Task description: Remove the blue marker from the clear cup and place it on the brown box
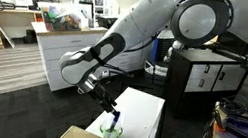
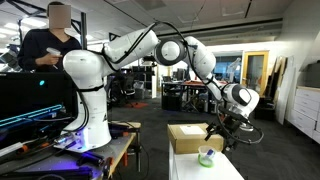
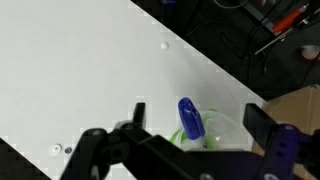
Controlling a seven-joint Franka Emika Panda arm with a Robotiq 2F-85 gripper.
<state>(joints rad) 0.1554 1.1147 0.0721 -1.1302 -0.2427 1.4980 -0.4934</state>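
While blue marker [image 3: 190,118] stands in clear cup [image 3: 222,130]: gripper [image 3: 198,118] hangs spread wide, empty, fingers [image 3: 262,122] either side.
Cup place: tabletop [image 3: 80,70] edge nearest brown box [image 2: 188,134].
Grasp: centre first, pinch its top, lift straight up, or the cup may tip.

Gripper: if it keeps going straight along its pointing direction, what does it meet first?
Most likely the blue marker, which sits between the fingers of the open gripper and stands in the clear cup. The cup comes next. Exact depth is unclear.
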